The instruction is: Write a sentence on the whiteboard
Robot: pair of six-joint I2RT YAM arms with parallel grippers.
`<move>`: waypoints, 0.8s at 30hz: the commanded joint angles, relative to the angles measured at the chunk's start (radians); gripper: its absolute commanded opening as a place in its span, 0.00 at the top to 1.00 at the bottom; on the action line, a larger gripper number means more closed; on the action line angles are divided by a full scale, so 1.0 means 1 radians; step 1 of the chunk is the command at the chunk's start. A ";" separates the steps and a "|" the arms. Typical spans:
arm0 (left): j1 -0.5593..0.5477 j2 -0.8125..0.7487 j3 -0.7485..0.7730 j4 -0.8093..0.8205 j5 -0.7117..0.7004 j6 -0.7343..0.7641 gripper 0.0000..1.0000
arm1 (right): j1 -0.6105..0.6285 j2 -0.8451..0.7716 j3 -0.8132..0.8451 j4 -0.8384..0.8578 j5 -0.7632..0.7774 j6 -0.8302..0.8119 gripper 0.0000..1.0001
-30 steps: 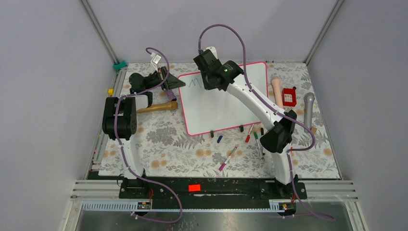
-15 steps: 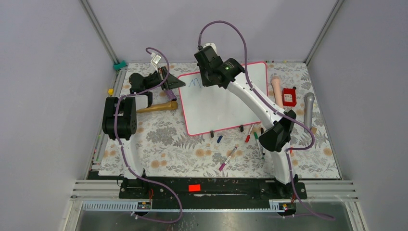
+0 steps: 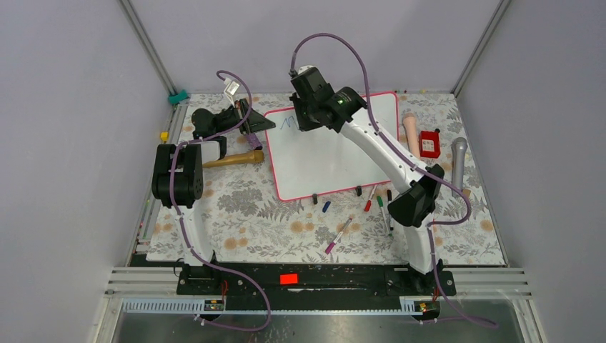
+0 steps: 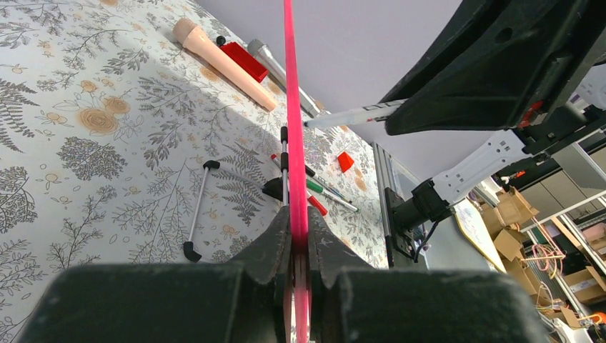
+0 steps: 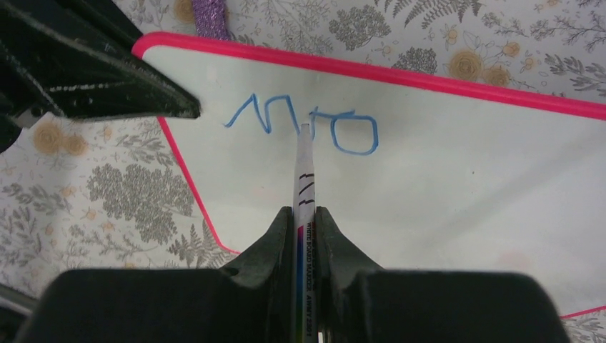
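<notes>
The whiteboard [image 3: 336, 153] is held up off the floral tablecloth [image 3: 243, 207], angled across the far middle of the table. The left gripper [image 4: 296, 239] is clamped on its pink rim at the far-left corner. The right gripper [image 5: 306, 214] is clenched on a marker [image 5: 305, 168] above the board's top-left area. The marker's tip touches the surface between the strokes of the sentence [image 5: 354, 133], which is only a blue zigzag and a boxy loop near the far rim.

From the top view the right wrist covers most of that writing, leaving only the zigzag visible. The left wrist camera sees the board edge-on, so its face is hidden. The marks cannot be read as a word. The marker's rear end is hidden between the fingers.
</notes>
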 commanded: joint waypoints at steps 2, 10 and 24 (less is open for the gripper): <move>-0.021 -0.007 0.023 0.083 0.112 -0.021 1.00 | -0.022 -0.188 -0.075 0.033 -0.046 -0.060 1.00; -0.017 -0.009 0.025 0.082 0.115 -0.028 1.00 | -0.067 -0.422 -0.435 0.287 -0.038 -0.045 1.00; 0.002 -0.009 0.037 0.083 0.121 -0.042 1.00 | -0.084 -0.513 -0.565 0.322 -0.012 -0.071 1.00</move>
